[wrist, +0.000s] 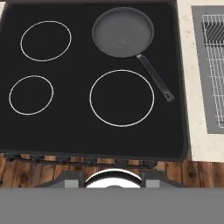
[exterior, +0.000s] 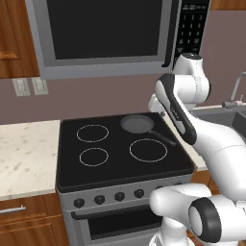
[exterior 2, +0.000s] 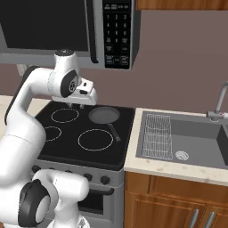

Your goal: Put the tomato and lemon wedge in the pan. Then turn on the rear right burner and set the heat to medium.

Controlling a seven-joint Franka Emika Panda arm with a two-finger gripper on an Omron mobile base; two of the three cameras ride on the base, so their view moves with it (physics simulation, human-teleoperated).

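Overhead, a large microwave (exterior: 103, 33) with a dark door hangs above the stove, its keypad on the right side. Below it the glossy black cooktop (wrist: 78, 131) spreads out, flanked by a pale speckled counter (exterior: 24, 158) on the left. To the right, beyond a strip of the same stone, is a grey sink (exterior 2: 196, 133). Wooden cabinets (exterior 2: 178, 205) run under the counter.

The white arm (exterior: 216, 149) rises beside the stove and bends back, so the hand hangs high in front of the cooktop's front edge, well away from the back wall. The gripper (exterior 2: 76, 105) points down, higher than the glass and apart from it, just left of the pan in the right base view. From the hand view its two dark tips stand apart at the bottom edge, and I see nothing clamped between them.

A wire rack (exterior 2: 158, 141) lies in the left part of the sink, and a faucet (exterior 2: 220, 104) curves up at its far right.

The pan (wrist: 123, 31) sits flat on the rear right corner of the cooktop, covering the rear right burner. Its bowl is bare dark grey. Its thin black handle (wrist: 154, 78) slants toward the front right, passing just beside the widest white ring (wrist: 121, 98) in front. Two smaller rings (wrist: 46, 40) mark the left side.

A row of dark knobs (exterior: 99, 199) lines the stove's front panel. Two pale wall outlets (exterior: 30, 86) sit on the wall at left.
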